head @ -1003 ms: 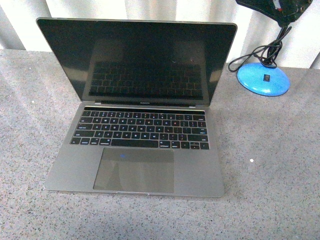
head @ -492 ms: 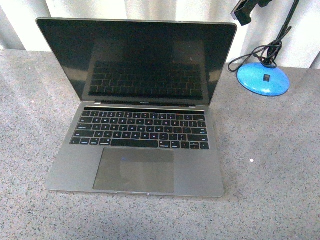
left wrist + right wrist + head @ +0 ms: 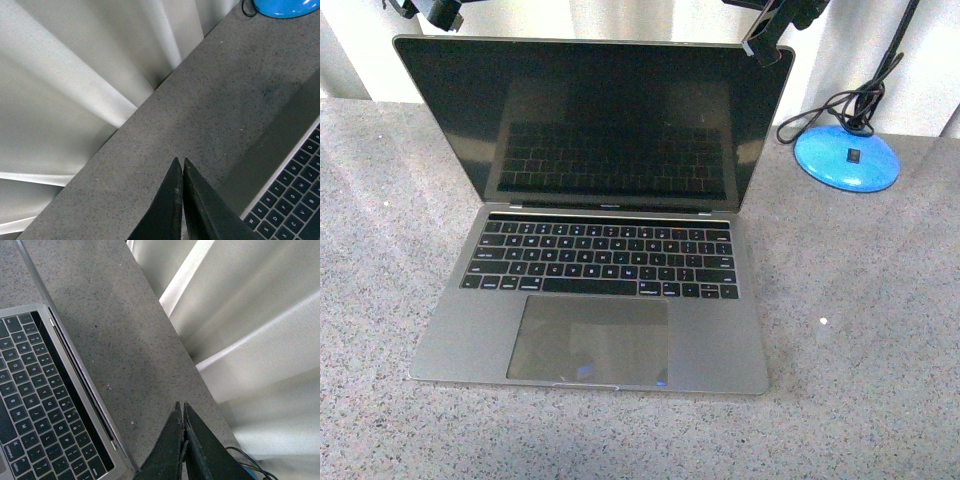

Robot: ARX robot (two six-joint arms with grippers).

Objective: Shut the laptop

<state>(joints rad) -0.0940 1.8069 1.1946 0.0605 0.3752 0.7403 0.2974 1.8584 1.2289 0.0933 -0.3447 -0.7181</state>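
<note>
laptop [image 3: 590, 250] open | left gripper [image 3: 180, 162] and right gripper [image 3: 181, 406], fingers pressed together, near lid's top corners | we risk skidding the base nearward if one pushes harder

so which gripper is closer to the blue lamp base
Right. The right gripper is at the laptop lid's top corner nearest the blue lamp base; the left gripper is at the lid's far top corner.

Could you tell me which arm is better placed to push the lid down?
Right, probably. In the front view the right gripper, fingers shut, overlaps the upper lid corner of the slim space-grey metal laptop; the left gripper hangs higher, clear of the lid.
</note>
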